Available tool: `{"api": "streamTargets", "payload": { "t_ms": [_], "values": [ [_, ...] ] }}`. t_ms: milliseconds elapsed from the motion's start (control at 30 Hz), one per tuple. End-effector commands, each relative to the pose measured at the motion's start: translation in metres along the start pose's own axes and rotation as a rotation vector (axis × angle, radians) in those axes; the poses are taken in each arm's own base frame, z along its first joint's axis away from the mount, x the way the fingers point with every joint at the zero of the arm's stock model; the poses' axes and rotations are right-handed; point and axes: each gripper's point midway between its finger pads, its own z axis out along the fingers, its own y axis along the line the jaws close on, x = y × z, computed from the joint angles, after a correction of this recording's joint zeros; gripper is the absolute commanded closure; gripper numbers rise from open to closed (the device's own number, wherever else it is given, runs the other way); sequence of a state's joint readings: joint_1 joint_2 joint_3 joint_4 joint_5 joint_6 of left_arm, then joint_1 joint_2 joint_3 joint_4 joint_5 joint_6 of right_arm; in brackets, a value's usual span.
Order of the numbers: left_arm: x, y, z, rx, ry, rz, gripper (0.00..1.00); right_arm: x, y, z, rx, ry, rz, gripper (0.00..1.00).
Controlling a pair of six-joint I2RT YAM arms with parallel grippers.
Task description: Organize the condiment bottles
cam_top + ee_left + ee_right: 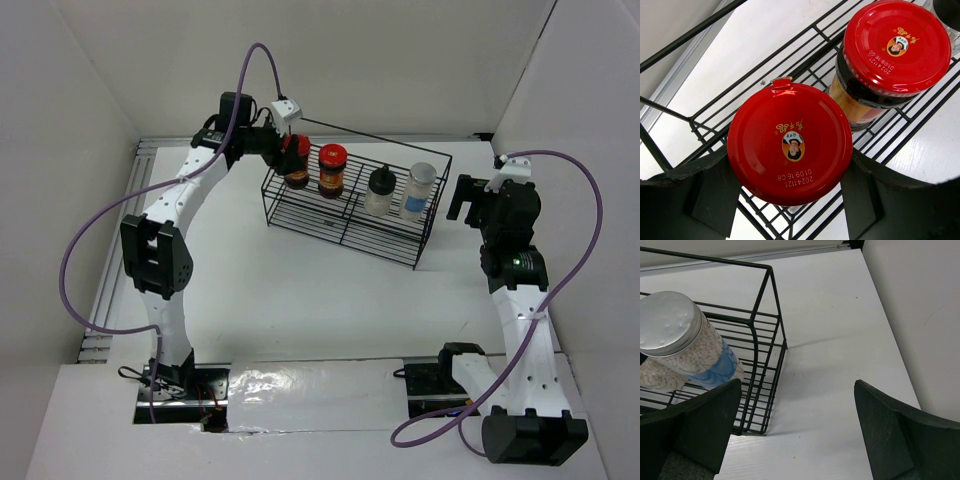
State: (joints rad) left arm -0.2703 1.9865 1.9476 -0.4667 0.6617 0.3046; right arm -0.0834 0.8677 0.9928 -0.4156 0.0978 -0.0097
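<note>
Condiment bottles [332, 170]: where are they pictured, rel. to the grippers? (Desk)

All 4 are seen in a row inside the black wire rack [345, 215], betw. the two arms. The first red-lidded jar [790, 150] is clamped at its lid by the left gripper [290, 150], fingers [705, 195] pressed to both sides. Whether its base is rested on the wires can't be told. (Photog.)

And the other three? (Desk)

The second red-lidded jar [895, 47] is shown upright just beside the gripped one, to that gripper's right. Further to that side the clear bottle [380, 190] w/ black cap, then the whitish bottle [682, 342] w/ pale cap, are lined up. (Photog.)

Right arm? (Desk)

The right gripper [797, 390] is pictured w/ jaws spread wide over the white table [840, 340], just outside the rack's end wall. The whitish bottle, w/ grains inside and a blue label, is framed ahead and to the left of its left finger [700, 425], inside the rack, untouched. (Photog.)
</note>
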Motion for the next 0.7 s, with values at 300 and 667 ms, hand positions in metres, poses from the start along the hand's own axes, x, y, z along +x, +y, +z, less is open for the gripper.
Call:
{"api": "streamTargets", "payload": {
  "t_ms": [300, 667],
  "values": [
    [-0.045, 0.003, -0.024, -0.075, -0.085, 0.084, 0.04, -0.02, -0.004, -0.015, 0.01, -0.054, -0.015, 0.0],
    [-0.098, -0.008, -0.071, -0.135, -0.134, 0.104, 0.01, -0.018, -0.01, -0.017, 0.042, -0.041, -0.009, 0.0]
  ]
}}
